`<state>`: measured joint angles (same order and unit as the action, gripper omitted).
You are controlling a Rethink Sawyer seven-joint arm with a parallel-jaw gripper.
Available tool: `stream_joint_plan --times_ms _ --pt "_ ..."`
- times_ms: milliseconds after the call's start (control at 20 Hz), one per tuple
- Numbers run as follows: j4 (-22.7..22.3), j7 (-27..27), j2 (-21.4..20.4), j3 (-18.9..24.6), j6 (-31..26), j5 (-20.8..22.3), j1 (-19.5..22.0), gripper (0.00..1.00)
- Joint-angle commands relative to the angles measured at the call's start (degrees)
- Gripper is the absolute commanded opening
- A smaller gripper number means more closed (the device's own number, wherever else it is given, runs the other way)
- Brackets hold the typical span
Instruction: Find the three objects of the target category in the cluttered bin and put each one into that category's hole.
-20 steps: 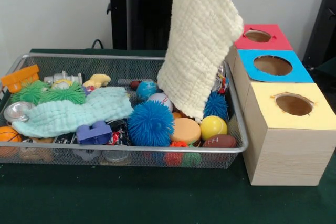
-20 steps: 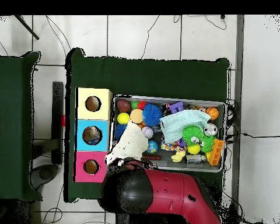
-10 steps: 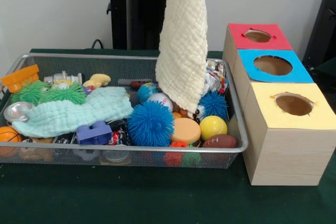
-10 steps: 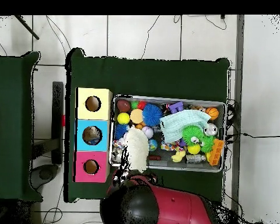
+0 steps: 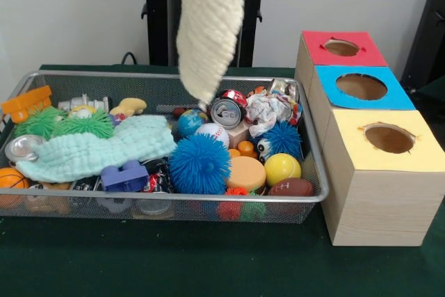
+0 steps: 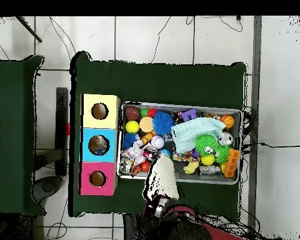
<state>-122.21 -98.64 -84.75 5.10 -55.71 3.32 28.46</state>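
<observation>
1. Nearest the front camera, the cluttered bin (image 5: 316, 199) sits on the green table (image 5: 208, 262), its mesh front wall showing a brown football (image 5: 290, 187), a yellow ball (image 5: 282, 167) and a spiky blue ball (image 5: 200, 163) just inside.
2. Just beside the bin stand three wooden boxes with holes: the yellow box (image 5: 386, 151) nearest, the blue box (image 5: 361, 87) next, the red box (image 5: 342, 48) farthest.
3. Farther back in the bin lie a pale green cloth (image 5: 97, 148), a baseball (image 5: 212, 133), a dented can (image 5: 227, 112) and crumpled paper (image 5: 270, 109).
4. Above the bin's far rim hangs a cream cloth (image 5: 208, 22), its lower tip clear of the toys.
5. The gripper (image 6: 159, 203) holds the cloth's top from above; its fingers are closed on the cloth.
</observation>
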Motion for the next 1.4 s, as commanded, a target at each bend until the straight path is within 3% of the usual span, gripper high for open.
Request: stream_joint_plan --times_ms 50,550,1000,1150,1400 --pt "3.3 16.3 -3.8 -1.1 -9.6 2.3 5.0 0.00" --pt "2.7 16.8 -5.5 -1.2 -10.0 2.5 6.4 0.00" --pt "5.5 21.1 -2.2 0.9 -10.3 3.6 9.7 0.00" --pt "5.4 22.6 0.4 2.2 -6.3 4.1 11.4 0.00" --pt "6.2 23.5 8.7 6.2 4.6 6.7 15.3 0.00"
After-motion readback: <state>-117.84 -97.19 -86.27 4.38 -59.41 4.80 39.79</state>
